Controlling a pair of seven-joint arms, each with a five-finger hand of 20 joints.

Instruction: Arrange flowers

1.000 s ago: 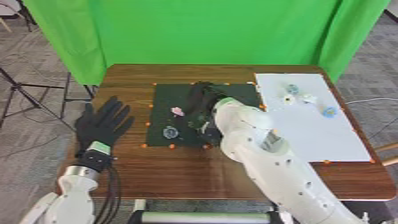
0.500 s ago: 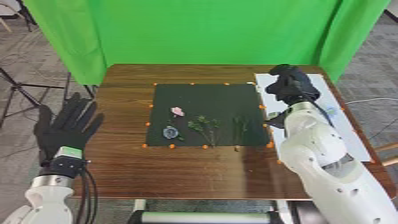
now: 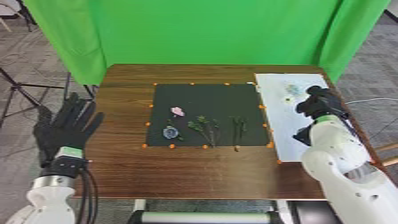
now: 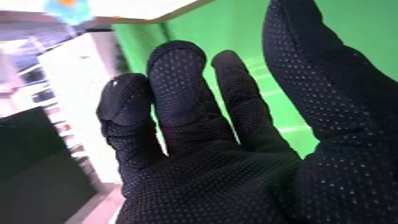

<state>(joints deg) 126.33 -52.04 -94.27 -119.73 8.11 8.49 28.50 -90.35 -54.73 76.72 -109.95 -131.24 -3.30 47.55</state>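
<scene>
The pink flower (image 3: 178, 111) lies on the black mat (image 3: 191, 95), toward its left side, with the blue-grey flower (image 3: 171, 132) below it in the head view. Leafy green stems (image 3: 204, 127) lie beside them, and slim green stems (image 3: 239, 127) farther right. Pale flower heads (image 3: 290, 95) rest on the white mat (image 3: 286, 120). The right robot hand (image 3: 323, 105) hangs over that mat's right side, part open and gripping nothing, its fingers curled; the right wrist view also shows a blue flower (image 4: 73, 9) with an orange centre. The right arm (image 3: 338, 160) crosses the lower right corner, standing in the way there. The left robot hand (image 3: 64, 131) is open, fingers spread, by the left edge of the surface (image 3: 178, 172). Orange markers (image 3: 173, 146) line the mats. Wood between the black mat and the left and near edges gives room for moving; a green curtain (image 3: 213, 35) stands behind the far edge.
</scene>
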